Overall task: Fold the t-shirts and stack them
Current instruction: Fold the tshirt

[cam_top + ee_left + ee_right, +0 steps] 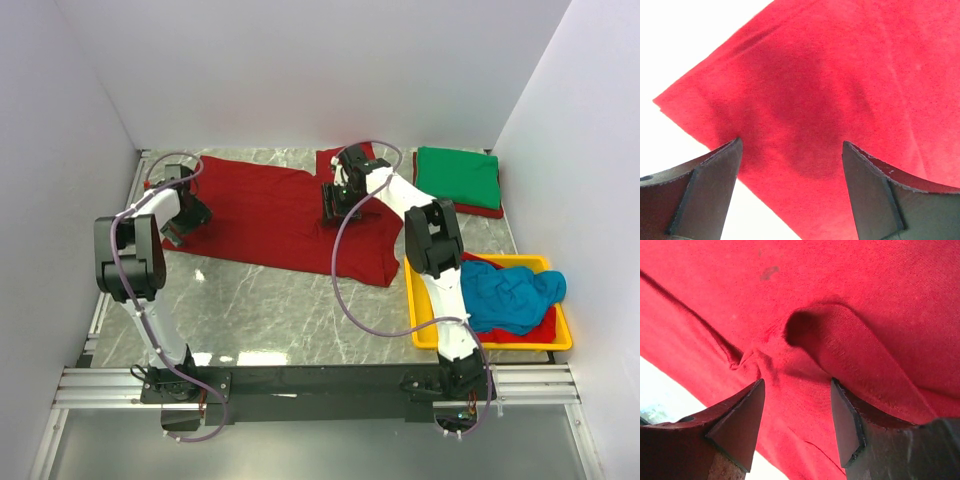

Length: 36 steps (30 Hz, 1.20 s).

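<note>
I see a dark red t-shirt [270, 215] mid-table, a green t-shirt [457, 176] at 1 o'clock and a teal blue t-shirt [510, 295] in the yellow tray [530, 344] at 4 o'clock. The table [280, 310] is grey, marble-veined.

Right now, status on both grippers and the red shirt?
Left gripper open over red shirt corner. Right gripper open at a raised wrinkle. Shirt spread out, unfolded; nothing blocking.

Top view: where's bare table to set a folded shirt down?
Best: the near marble strip between the spread red shirt, the arm bases and the yellow tray. A smaller bare patch sits between the green folded shirt and the tray, hemmed by the right arm. Crowded: the tray itself, filled by the teal shirt.
</note>
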Available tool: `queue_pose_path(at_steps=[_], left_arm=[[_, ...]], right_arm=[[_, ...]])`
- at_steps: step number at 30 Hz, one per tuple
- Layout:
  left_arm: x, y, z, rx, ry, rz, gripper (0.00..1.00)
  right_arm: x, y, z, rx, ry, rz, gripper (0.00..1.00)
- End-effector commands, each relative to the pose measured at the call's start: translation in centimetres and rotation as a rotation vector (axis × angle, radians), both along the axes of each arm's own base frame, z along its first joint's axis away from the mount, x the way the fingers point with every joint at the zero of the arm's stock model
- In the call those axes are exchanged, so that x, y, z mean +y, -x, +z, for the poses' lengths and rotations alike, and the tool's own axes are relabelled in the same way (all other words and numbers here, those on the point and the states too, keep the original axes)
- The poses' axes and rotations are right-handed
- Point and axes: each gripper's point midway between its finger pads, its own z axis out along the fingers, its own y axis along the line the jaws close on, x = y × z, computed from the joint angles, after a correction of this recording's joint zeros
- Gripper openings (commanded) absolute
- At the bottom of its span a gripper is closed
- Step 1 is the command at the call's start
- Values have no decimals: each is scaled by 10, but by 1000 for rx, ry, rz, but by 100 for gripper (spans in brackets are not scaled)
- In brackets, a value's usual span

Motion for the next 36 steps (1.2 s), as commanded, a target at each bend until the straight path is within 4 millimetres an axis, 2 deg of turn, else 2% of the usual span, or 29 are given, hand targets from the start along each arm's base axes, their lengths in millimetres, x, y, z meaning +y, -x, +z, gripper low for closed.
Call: queue_pose_path(at_steps=[1, 7, 11, 13, 14, 16, 20, 23, 29, 32, 34, 36], left_arm=[[11, 7, 20, -25, -21, 5, 86], [15, 13, 21, -22, -20, 11, 86], [17, 13, 22, -13, -25, 7, 86], [17, 14, 23, -10, -28, 4, 86], [18, 14, 24, -11, -31, 6, 86], [20, 15, 25, -7, -37, 2, 86], [23, 20, 27, -2, -47, 2, 86], [25, 24, 27, -3, -48, 5, 86], [22, 28, 22, -7, -31, 17, 86], [22, 28, 22, -22, -26, 25, 86], [21, 26, 27, -43, -27, 27, 86], [21, 22, 33, -67, -28, 28, 86]], right_arm=[[-5, -21, 1, -48, 14, -27, 62], [-8, -37, -4, -71, 18, -54, 62], [2, -54, 5, -116, -13, -65, 62], [5, -59, 2, -117, -25, -66, 63], [9, -63, 7, -130, -42, -62, 63], [12, -67, 0, -120, -52, -65, 63], [21, -76, 10, -148, -89, -68, 63], [23, -82, 24, -182, -107, -78, 63], [23, -91, 67, -280, -136, -94, 64], [25, -92, 106, -357, -168, -92, 64], [22, -92, 119, -383, -173, -95, 64], [20, -89, 140, -416, -184, -95, 64]])
